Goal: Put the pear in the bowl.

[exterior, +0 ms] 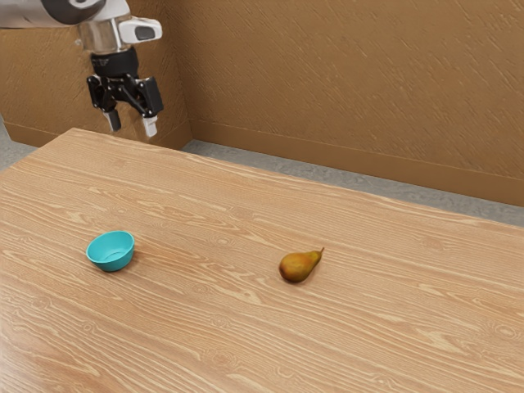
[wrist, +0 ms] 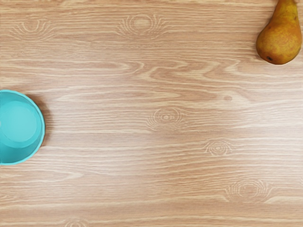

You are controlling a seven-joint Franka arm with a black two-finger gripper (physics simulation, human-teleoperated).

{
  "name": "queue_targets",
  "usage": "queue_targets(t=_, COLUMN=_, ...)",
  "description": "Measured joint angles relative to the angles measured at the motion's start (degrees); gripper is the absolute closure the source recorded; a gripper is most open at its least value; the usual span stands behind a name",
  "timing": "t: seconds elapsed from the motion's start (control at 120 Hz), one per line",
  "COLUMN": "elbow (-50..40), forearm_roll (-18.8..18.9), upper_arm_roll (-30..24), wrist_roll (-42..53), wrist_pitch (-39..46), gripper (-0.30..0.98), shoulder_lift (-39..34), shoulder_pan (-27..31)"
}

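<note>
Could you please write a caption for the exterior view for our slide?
The open gripper hangs raised while the pear and empty teal bowl sit apart on the wooden table.

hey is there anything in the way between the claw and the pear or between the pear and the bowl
Nothing visible blocks either path. The claw hangs raised and open; the pear and the upright bowl rest apart on the wooden table.

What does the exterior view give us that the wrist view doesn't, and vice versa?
Exterior view: the tool, open, high and off to the exterior view's left; the arm; brown wall; grey floor.
Wrist view: a small dark spot on the pear's rounded end.
Both: pear, empty turquoise bowl, wood tabletop.
</note>
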Motion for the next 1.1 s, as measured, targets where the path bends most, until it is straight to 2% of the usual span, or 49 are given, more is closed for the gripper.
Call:
queue_targets(t=0.175, elbow=-0.47, forearm_roll=0.17, upper_arm_roll=1.27, wrist_roll=0.25, wrist_pitch=4.08, gripper=0.02, shoulder_lift=1.35, shoulder_pan=-2.05)
queue_targets(t=0.4, elbow=0.44, forearm_roll=1.65, upper_arm_roll=1.37, wrist_roll=-3.9, wrist_pitch=10.91, gripper=0.02, shoulder_lift=10.56, shoulder_pan=-12.06)
queue_targets(t=0.717, elbow=9.46, forearm_roll=2.0, upper_arm_roll=1.72, wrist_roll=-17.98, wrist_pitch=16.68, gripper=0.02, shoulder_lift=27.84, shoulder_pan=-18.87)
queue_targets(t=0.967, elbow=9.39, forearm_roll=2.07, upper_arm_roll=1.36, wrist_roll=-29.32, wrist_pitch=23.26, gripper=0.02, shoulder_lift=32.13, shoulder_pan=-22.1)
queue_targets(t=1.1, elbow=7.55, forearm_roll=4.35, upper_arm_roll=1.29, wrist_roll=-33.27, wrist_pitch=27.66, gripper=0.02, shoulder_lift=33.23, shoulder_pan=-22.61)
